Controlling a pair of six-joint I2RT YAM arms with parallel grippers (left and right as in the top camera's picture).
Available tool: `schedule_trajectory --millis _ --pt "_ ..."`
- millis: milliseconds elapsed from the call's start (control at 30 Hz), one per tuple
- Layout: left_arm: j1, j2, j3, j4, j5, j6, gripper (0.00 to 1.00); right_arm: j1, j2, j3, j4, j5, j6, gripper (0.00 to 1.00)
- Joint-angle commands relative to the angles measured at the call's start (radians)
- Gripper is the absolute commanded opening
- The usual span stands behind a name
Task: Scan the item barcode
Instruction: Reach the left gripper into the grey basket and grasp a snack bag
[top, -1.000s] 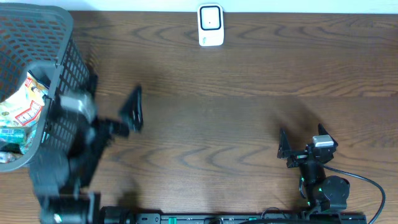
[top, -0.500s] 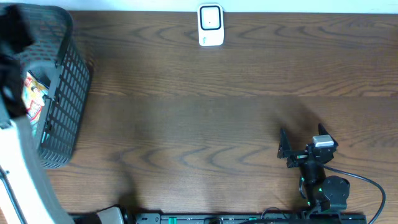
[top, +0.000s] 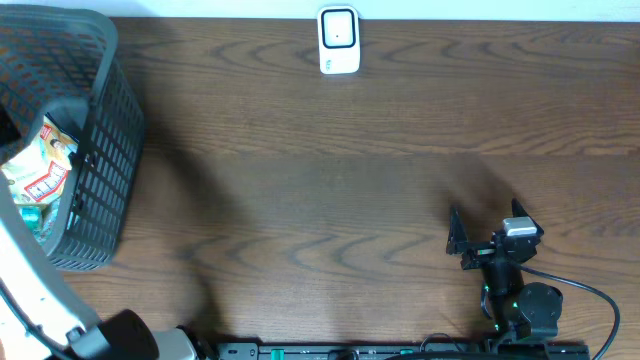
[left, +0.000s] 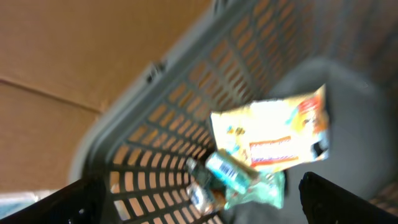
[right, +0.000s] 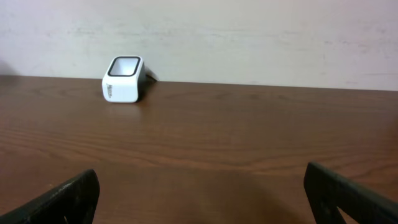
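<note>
Reaching into the dark grey mesh basket (left: 186, 99) at the left edge of the wooden desk (top: 350, 150), left gripper (left: 199, 186) spread wide; I'd centre over the yellow-white snack packet (left: 273, 134).

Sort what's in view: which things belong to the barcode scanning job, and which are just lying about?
For the job: scanner, basket, snack packet, left claw open over the basket.
Lying about: right claw, open, holding nothing; teal bottle in the basket, perhaps a later item.
</note>
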Motion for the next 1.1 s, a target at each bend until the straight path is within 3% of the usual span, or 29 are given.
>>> schedule_trajectory --millis 0,100,133,200,267,433,533,1067 --pt "0.039 0.047 -0.069 0.013 -0.005 0.061 0.98 0.009 -0.006 -0.001 -0.004 0.004 0.018 0.99" --pt "0.041 0.066 -0.132 0.026 0.079 0.261 0.80 0.009 -0.006 -0.001 -0.004 0.004 0.018 0.99" --pt "0.041 0.069 -0.146 0.026 0.127 0.317 0.80 0.009 -0.006 -0.001 -0.004 0.004 0.018 0.99" --pt "0.040 0.079 -0.171 0.026 0.183 0.391 0.91 0.009 -0.006 -0.001 -0.004 0.004 0.018 0.99" --pt "0.039 0.108 -0.182 0.026 0.182 0.459 0.92 0.009 -0.006 -0.001 -0.005 0.004 0.018 0.99" --pt "0.040 0.185 -0.182 0.050 0.167 0.466 0.92 0.009 -0.006 -0.002 -0.004 0.004 0.018 0.99" --pt "0.040 0.232 -0.182 0.079 0.167 0.466 0.98 0.009 -0.006 -0.001 -0.004 0.004 0.018 0.99" --pt "0.036 0.422 -0.182 0.132 0.171 0.554 0.96 0.009 -0.006 -0.001 -0.004 0.004 0.018 0.99"
